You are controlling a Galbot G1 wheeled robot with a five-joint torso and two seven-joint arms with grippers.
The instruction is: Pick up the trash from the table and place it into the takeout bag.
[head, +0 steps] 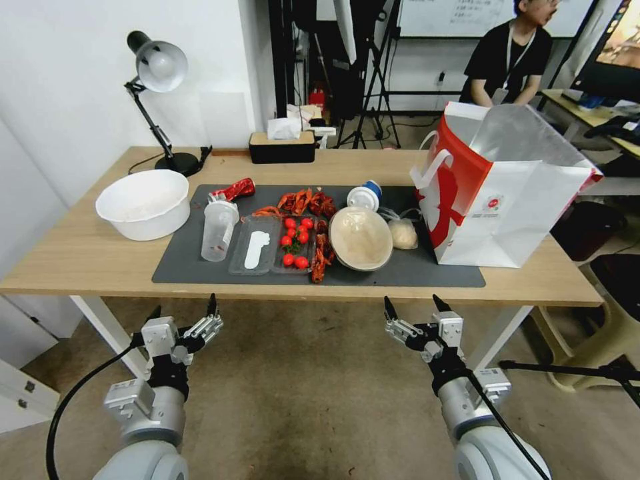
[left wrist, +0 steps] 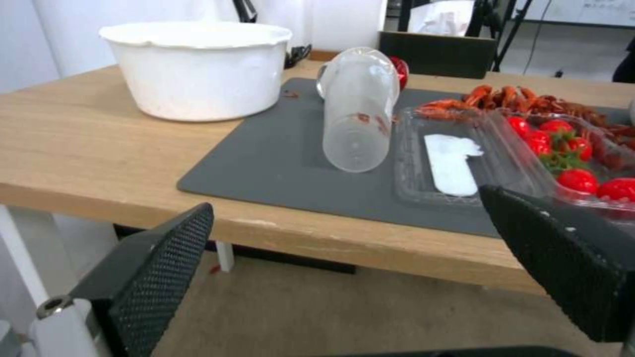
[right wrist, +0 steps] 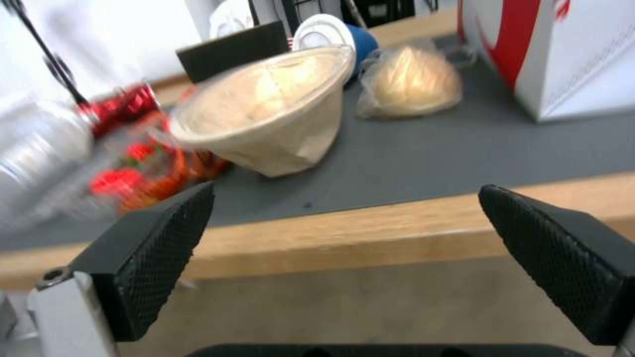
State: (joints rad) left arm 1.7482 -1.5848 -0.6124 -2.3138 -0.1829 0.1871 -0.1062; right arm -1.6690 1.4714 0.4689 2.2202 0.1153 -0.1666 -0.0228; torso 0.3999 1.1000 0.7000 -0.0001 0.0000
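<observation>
Light-wood planks form the long bench (head: 80, 257) across the middle of the head view, with a large dark grey mat (head: 407, 273) laid over its centre. At the right of the frame the big white paper takeout bag with red side panels (head: 513, 213) stands upright on the mat's right end, its mouth open and silvery lining showing. Just left of it lies the clear plastic bag with a pale lump (head: 403, 235), touching the beige round paper bowl (head: 360, 238), which sits upright, tilted a little. Behind the bowl lies the white-and-blue cup (head: 365, 195). Left of centre the clear lidded plastic cup (head: 219, 230) lies on the mat, and the crushed red can (head: 235, 190) lies behind it. Between cup and bowl sit clear plastic trays (head: 257, 250) with small red tomatoes (head: 295, 240), ringed by red crayfish shells (head: 307, 200). A white round basin (head: 143, 203) rests on the bare wood at the left, a black desk lamp (head: 160, 70) behind it.

Both arms hang below the bench's near edge at the bottom of the frame. The left tool (head: 183, 310) has its fingers spread and grasps nothing, pointing toward the clear cup. The right tool (head: 413, 305) is likewise released and empty, facing the bowl.
</observation>
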